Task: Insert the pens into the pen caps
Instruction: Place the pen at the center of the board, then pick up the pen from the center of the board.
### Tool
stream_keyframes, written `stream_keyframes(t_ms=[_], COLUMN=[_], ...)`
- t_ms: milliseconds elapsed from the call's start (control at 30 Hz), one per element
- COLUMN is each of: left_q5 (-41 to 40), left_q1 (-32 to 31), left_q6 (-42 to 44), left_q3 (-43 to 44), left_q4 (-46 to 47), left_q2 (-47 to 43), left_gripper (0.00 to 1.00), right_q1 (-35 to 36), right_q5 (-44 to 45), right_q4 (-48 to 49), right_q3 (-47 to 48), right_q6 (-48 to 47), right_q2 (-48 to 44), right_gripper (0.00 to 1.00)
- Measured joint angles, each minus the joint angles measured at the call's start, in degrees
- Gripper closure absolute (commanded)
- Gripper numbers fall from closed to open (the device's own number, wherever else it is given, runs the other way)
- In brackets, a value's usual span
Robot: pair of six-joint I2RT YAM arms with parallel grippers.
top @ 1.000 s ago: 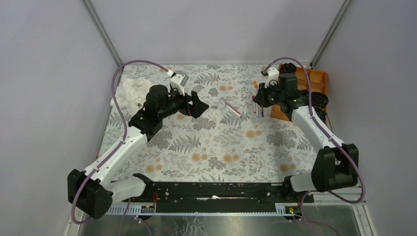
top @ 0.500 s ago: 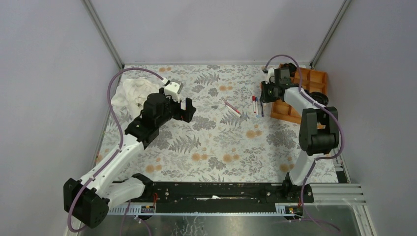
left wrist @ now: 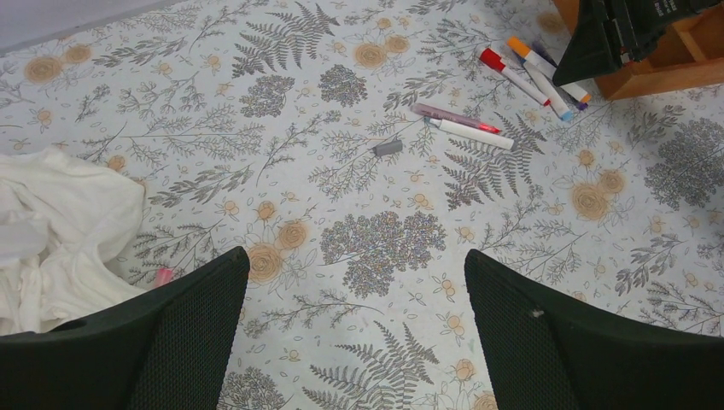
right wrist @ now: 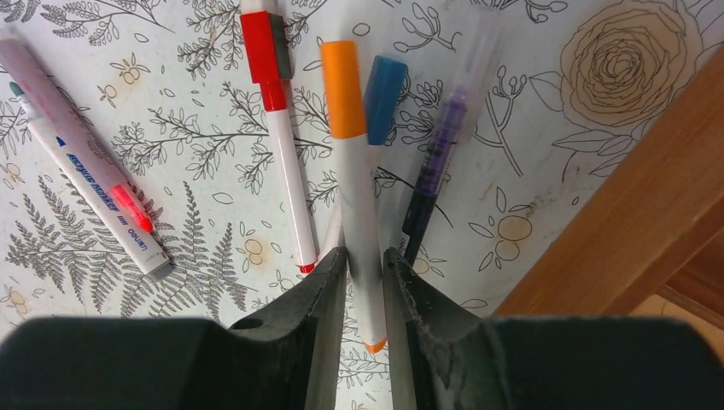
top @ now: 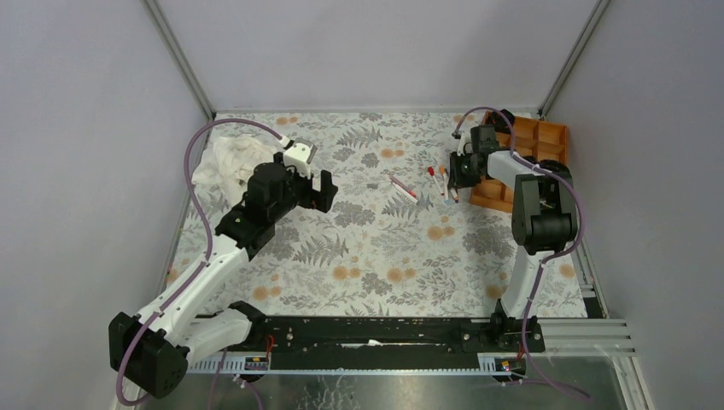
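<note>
Plainly left tool [left wrist: 356, 266] gapes wide; right tool [right wrist: 364, 260] pinches orange-capped pen [right wrist: 357, 179] beside tray [right wrist: 636, 218] edge.

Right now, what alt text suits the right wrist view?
The right gripper's dark fingers flank an orange-capped pen on floral cloth. A red-capped pen, a blue cap and a purple pen lie beside it; wooden tray at right.
</note>
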Motion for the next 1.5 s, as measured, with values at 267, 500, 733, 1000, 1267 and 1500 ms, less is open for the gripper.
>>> stream_keyframes(t_ms=[267,500,733,1000,1267,1500], left_q5=[-0.20,-0.24,-0.24,3.04,10.75,11.63], left_q1=[0.00,0.00,0.00,0.42,2.36,2.62], left_q6=[0.17,0.24,0.37,-2.29,-12.33,-23.78], left_q3=[0.00,0.00,-0.52,-1.16,-3.41,-15.04], left_q4=[0.00,0.00,0.07,2.95,8.22,14.23], left_q2=[0.26,0.42,-0.33,-4.24,-2.82,-5.84], left_gripper=[0.01,0.01,0.01,0.01,0.01,0.02], right_q1=[-0.20,-0.20,-0.44,-0.46,6.03,14.45], right_q5=[-1.42,-1.53,-13.73,-38.86,-44.35,-39.08], right_q4=[-0.09,0.35,-0.09,6.71,-4.46,-15.80], right_q3=[0.02,-1.20,-5.22,-16.41,-6.21,8.00], right_q6=[0.24,-0.04,-6.80,-15.43,-28.46,-40.24], right_q2=[0.20,-4.04,-16.09,-34.29,-23.91,-11.56], right_gripper=[0.67,0.66,0.58,0.24,0.23,0.25])
